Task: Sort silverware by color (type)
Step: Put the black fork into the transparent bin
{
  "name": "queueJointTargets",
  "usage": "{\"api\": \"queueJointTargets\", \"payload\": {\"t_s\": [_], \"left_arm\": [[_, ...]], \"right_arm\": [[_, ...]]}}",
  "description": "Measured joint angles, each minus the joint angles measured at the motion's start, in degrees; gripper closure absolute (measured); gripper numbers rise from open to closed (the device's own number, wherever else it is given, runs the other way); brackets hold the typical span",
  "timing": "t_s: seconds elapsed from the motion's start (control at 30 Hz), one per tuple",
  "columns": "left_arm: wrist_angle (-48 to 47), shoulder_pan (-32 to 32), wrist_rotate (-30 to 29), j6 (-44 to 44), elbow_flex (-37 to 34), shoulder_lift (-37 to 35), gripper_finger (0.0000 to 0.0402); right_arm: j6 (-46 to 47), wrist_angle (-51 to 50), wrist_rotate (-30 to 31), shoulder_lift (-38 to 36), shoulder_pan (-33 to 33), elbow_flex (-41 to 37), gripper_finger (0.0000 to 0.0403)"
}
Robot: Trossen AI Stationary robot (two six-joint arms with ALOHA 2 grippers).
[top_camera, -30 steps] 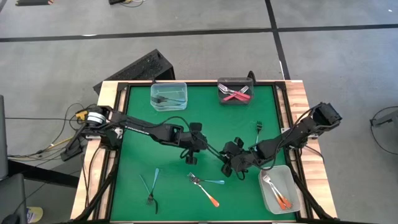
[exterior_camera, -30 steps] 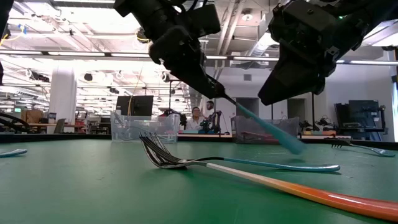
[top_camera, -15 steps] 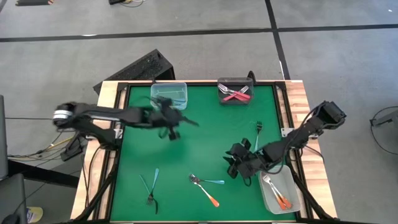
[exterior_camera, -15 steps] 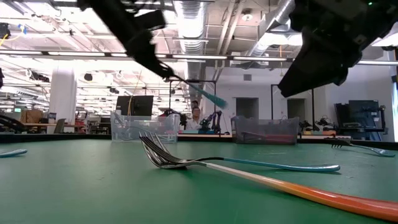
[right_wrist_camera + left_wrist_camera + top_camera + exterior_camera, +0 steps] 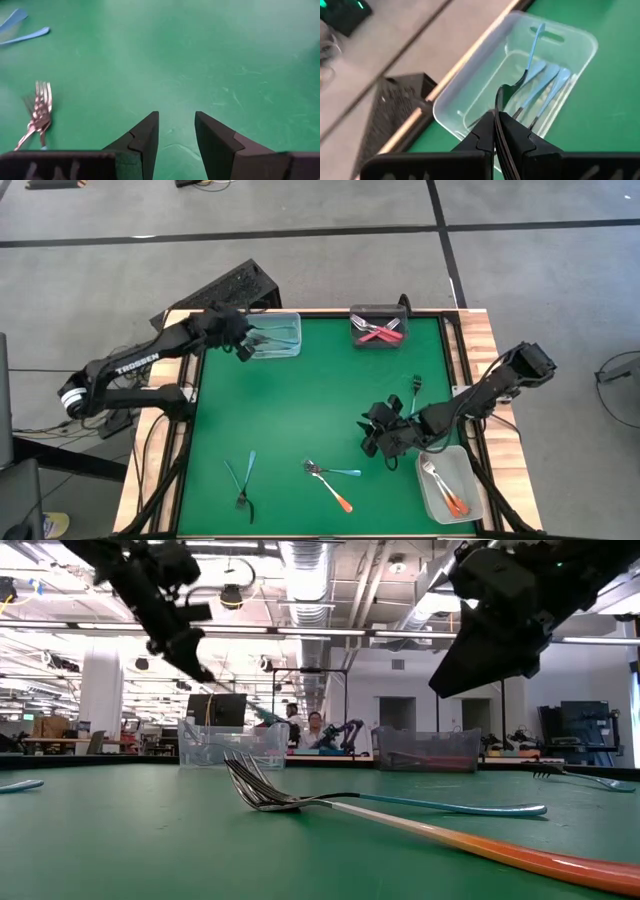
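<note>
My left gripper (image 5: 243, 346) is at the table's far left, over a clear tub (image 5: 272, 315), and is shut on a blue-handled fork (image 5: 532, 55). That tub (image 5: 575, 37) holds several blue forks (image 5: 545, 85). My right gripper (image 5: 372, 442) hangs open right of the table's middle, above bare mat (image 5: 176, 125). Near it a blue fork and an orange fork (image 5: 330, 480) lie crossed at their tines. Two blue forks (image 5: 242, 476) lie near left. One more fork (image 5: 415, 388) lies toward the right edge. My left gripper pinches the fork's tine end (image 5: 500, 107) between its two fingers. The curved neck (image 5: 502, 92) shows just past the fingertips. The blue handle points away from the gripper, along the fingers, over the clear tub. The fork is lifted clear of the table.
A dark tub (image 5: 378, 315) at the far edge holds red forks (image 5: 378, 332). A clear tub (image 5: 440, 508) at the near right corner holds an orange fork (image 5: 452, 502). A wooden frame (image 5: 480, 340) borders the green mat. The mat's middle is bare.
My left gripper, still shut on the blue fork, has swung from the table's middle toward the far left edge and now stands over the clear tub. The fork went with it, lifted clear. My right gripper has stayed about where it was.
</note>
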Motion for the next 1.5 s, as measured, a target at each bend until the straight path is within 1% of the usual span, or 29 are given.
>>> {"api": "queueJointTargets", "payload": {"t_s": [0.13,0.23,0.43,0.5,0.6,0.67,0.7,0.73,0.8,0.87,0.9,0.97,1.07,1.13,1.23,1.3,1.33,1.4,1.5], "left_arm": [[-1.31,3.64,4.13,1.74,0.0,5.07,0.0399],[-1.52,4.38,4.39,3.51,0.0,9.67,0.039],[0.02,4.42,-0.18,5.53,0.0,15.42,0.0334],[0.26,4.42,-2.39,5.53,0.0,15.8,0.0314],[-0.03,4.4,-7.27,4.29,0.0,15.23,0.0286],[-2.73,4.3,-8.86,1.79,0.46,13.51,0.0272],[-4.71,4.29,-8.39,0.47,1.09,12.55,0.0267],[-6.98,4.29,-6.53,-0.68,1.7,11.43,0.0263],[-11.19,3.78,-0.35,-2.62,2.76,8.92,0.0261],[-12.15,2.82,5.19,-4.65,2.97,5.76,0.0262],[-12.57,2.02,6.87,-5.62,2.97,3.98,0.0263],[-12.46,-0.29,7.97,-7.27,3.04,0.38,0.0268],[-12.6,-5.18,7.24,-9.79,3.04,-5.05,0.0278],[-12.46,-9.13,7.03,-11.87,3.06,-8.15,0.0284],[-10.38,-17.08,7.15,-15.39,2.18,-11.3,0.0294],[-8.36,-23.02,8.18,-17.64,0.24,-12.1,0.0299],[-6.9,-26.19,8.42,-18.83,-1.09,-11.96,0.0301],[-2.63,-32.26,8.5,-22.14,-4.09,-11.39,0.0303],[5.95,-41.54,6.67,-26.7,-8.74,-9.27,0.0304]], "right_arm": [[0.02,-0.01,-0.11,0.0,-0.98,0.0,0.0251],[-0.28,-0.13,0.01,0.02,-1.38,0.0,0.0251],[-1.91,-0.14,0.97,0.02,-2.76,0.0,0.0251],[-1.93,-0.13,1.0,0.02,-3.27,0.0,0.0251],[-1.95,-0.06,1.01,0.02,-3.92,0.0,0.0251],[-1.98,0.45,1.03,0.02,-4.23,0.0,0.0251],[-1.99,0.92,1.05,0.02,-4.24,0.0,0.0251],[-1.99,1.47,1.02,0.04,-4.22,0.0,0.0251],[-2.07,2.89,0.96,0.04,-4.22,0.0,0.0251],[-2.15,3.7,0.92,0.04,-4.13,0.0,0.0251],[-2.49,4.17,0.88,0.04,-4.07,0.0,0.0251],[-3.57,5.6,0.62,0.04,-3.81,0.0,0.0251],[-5.41,7.89,0.5,0.04,-3.34,0.0,0.0251],[-7.36,9.34,-0.82,0.04,-3.14,0.0,0.0251],[-12.21,11.79,-5.92,0.67,-2.95,0.0,0.0251],[-15.86,14.68,-10.95,2.42,-3.04,0.0,0.0251],[-17.39,15.93,-13.71,3.51,-3.05,-0.03,0.0251],[-19.79,21.84,-19.41,6.53,-3.26,-0.04,0.0251],[-22.63,29.83,-24.51,11.33,-2.8,0.0,0.0251]]}}
